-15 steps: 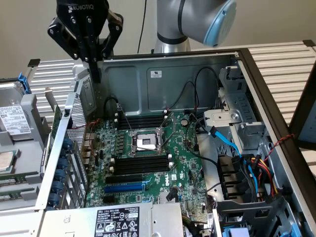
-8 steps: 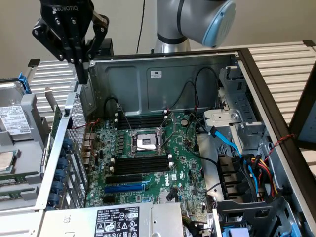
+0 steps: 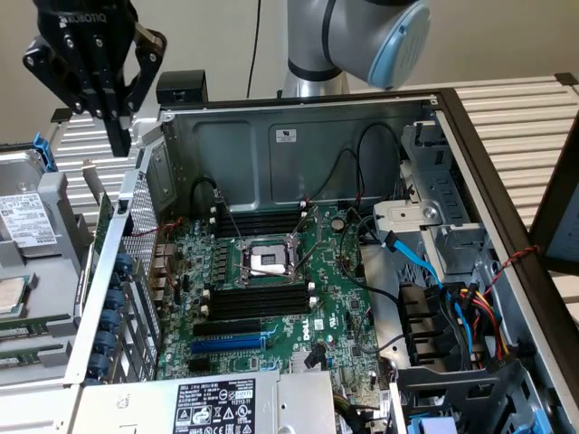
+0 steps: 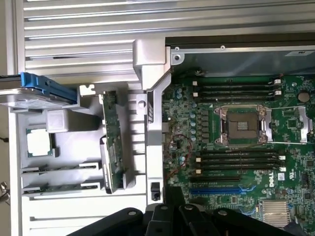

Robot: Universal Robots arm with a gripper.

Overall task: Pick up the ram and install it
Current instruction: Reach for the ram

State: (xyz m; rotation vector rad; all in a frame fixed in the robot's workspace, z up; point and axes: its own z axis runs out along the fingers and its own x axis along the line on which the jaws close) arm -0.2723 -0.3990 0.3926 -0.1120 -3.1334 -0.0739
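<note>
Slatted grey tabletop (image 3: 516, 108) lies around the open computer case (image 3: 244, 163). Exterior view: we see the gripper (image 3: 118, 140) shut and empty, high over the case's edge, to the right of the ram (image 3: 103, 226), which stands on edge in a holder (image 3: 50, 262) beside the case. Wrist view: the ram (image 4: 112, 147) sits tight between the holder walls. We think shut fingers coming down over it would knock it.

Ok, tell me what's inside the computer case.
A green motherboard with an open processor socket, black memory slots on both sides of it, a blue slot and cables. A labelled metal box covers the board's near edge, hiding what lies beneath.
</note>
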